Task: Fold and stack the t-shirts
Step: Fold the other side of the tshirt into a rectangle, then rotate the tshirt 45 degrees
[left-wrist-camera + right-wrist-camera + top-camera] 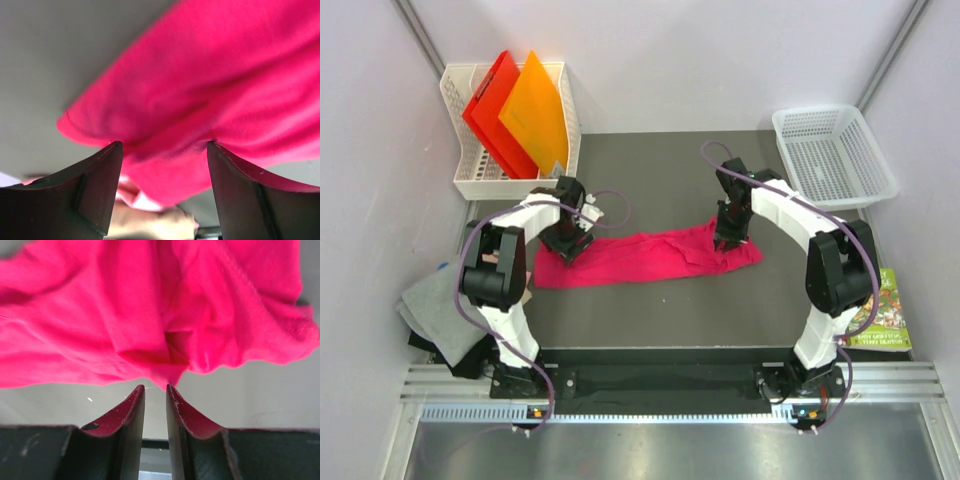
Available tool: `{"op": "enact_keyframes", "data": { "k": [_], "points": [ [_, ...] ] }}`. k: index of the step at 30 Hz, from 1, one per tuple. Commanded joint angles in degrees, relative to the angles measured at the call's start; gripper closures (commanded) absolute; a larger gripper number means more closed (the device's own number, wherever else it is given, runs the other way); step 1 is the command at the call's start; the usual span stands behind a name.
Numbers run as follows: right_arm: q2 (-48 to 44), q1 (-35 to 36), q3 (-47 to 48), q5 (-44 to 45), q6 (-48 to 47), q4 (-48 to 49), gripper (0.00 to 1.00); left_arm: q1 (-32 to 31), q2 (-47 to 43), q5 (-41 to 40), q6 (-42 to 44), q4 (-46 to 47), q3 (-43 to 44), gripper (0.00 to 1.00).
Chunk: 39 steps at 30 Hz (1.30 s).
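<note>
Magenta t-shirt (640, 260) lies on the dark mat (650, 170), about mid-table. It is drawn out into a long narrow strip running left-right, rumpled and bunched at the right end (not flat).

Left gripper (565, 248) is at the strip's left end, down on the cloth. In the wrist cam its fingers (95, 190) are spread wide, w/ a fold of magenta cloth hanging in the gap. Neither finger visibly presses it.

Right gripper (730, 240) is on the bunched right part, by the near edge of the strip. Its fingers (127, 415) are nearly together, w/ only a thin slit between them and light surface showing through. The lowest point of the cloth sits right at the fingertips. Can't tell whether a bit of hem is pinched or the tips just touch it.

Grey t-shirt (435, 305) is off the mat's left edge, beside the left arm's base, lying on something darker. The left wrist cam shows blurred pale pink and tan stuff low in frame, too soft to ID.

Periphery:
- Far-left corner: white rack (460, 180) w/ a red folder (490, 105) and an orange folder (535, 105) leaning in it.
- Far right: white basket (835, 155).
- Right of the right arm: green book (882, 310), flat on the table.
</note>
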Motion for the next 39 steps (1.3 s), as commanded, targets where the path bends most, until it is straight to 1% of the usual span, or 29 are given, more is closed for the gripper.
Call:
{"op": "enact_keyframes", "data": {
  "k": [1,8,12,16,23,26,28,29,30,34,35,37,38,39],
  "points": [
    [-0.3,-0.4,2.9,-0.1,-0.8,0.0,0.76,0.2,3.4,-0.9,0.4,3.0,2.4,0.27],
    [1.8,-2.2,0.1,2.9,-2.3,1.3,0.78,0.3,5.2,-2.2,0.5,4.1,0.7,0.28],
    [5.1,-5.2,-2.7,5.2,-3.6,3.2,0.8,0.3,4.1,-3.4,1.2,3.8,-1.5,0.28],
    [8.5,-8.2,-2.1,4.8,-4.8,5.2,0.8,0.3,-0.3,-3.0,1.3,1.8,-4.4,0.29],
    [13.5,-10.1,2.8,5.2,-7.1,5.1,0.81,-0.1,-7.0,-0.3,-0.9,-4.3,-9.0,0.29],
    [16.3,-10.9,8.1,5.7,-8.2,4.6,0.81,-2.0,-8.1,0.9,-2.9,-5.5,-11.0,0.29],
    [19.8,-11.4,11.5,5.0,-8.8,3.2,0.81,-3.7,-8.2,0.4,-3.8,-4.2,-13.0,0.29],
    [21.2,-11.6,15.4,4.7,-9.4,2.6,0.81,-5.4,-8.0,0.3,-4.8,-3.8,-13.3,0.29],
    [23.9,-11.6,17.4,4.7,-9.7,2.0,0.81,-6.4,-6.9,0.3,-5.3,-3.6,-13.5,0.28],
    [30.8,-11.9,28.2,4.4,-10.5,-1.7,0.81,-11.2,-3.6,2.6,-8.8,-2.8,-11.8,0.29],
    [31.9,-12.0,32.5,4.4,-10.7,-2.1,0.81,-12.8,-2.8,2.4,-9.0,-2.3,-11.5,0.29],
    [35.2,-12.4,36.1,3.3,-10.7,-2.3,0.81,-13.2,-0.2,2.3,-9.3,-1.7,-9.4,0.29],
    [36.0,-12.6,39.6,3.3,-10.5,-2.5,0.81,-13.0,0.8,2.1,-9.2,-1.5,-8.5,0.29],
    [37.9,-13.0,41.4,1.7,-10.5,-2.5,0.81,-12.8,2.6,1.8,-9.1,-1.8,-7.4,0.29]
  ]
}}
